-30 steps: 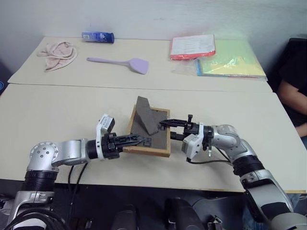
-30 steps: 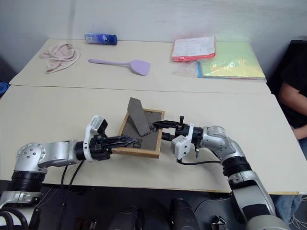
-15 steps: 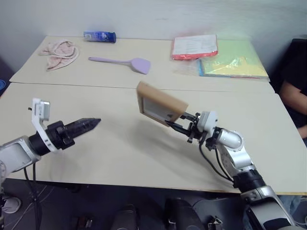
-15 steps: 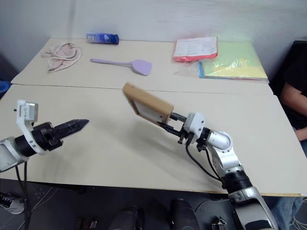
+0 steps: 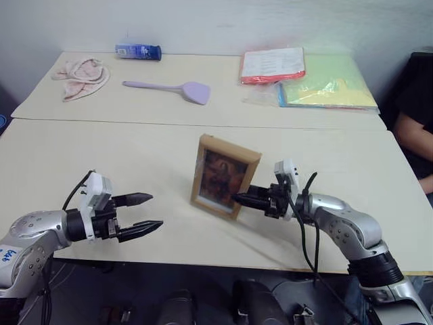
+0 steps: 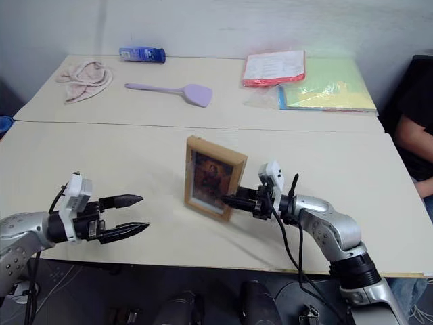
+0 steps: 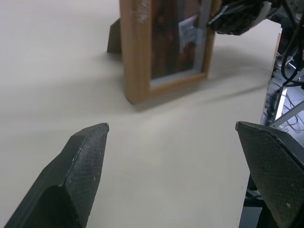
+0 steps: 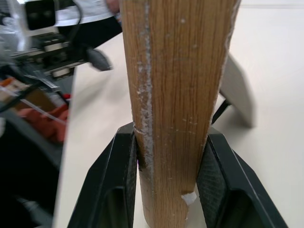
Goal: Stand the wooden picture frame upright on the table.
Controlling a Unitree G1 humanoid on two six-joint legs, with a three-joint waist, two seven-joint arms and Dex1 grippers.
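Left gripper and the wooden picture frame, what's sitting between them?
Nothing: bare table separates the left gripper from the wooden picture frame, as the left wrist view shows.

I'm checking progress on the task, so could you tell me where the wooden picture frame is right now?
The wooden picture frame stands upright mid-table, picture toward the robot, its edge gripped by the right gripper; the open left gripper is apart.
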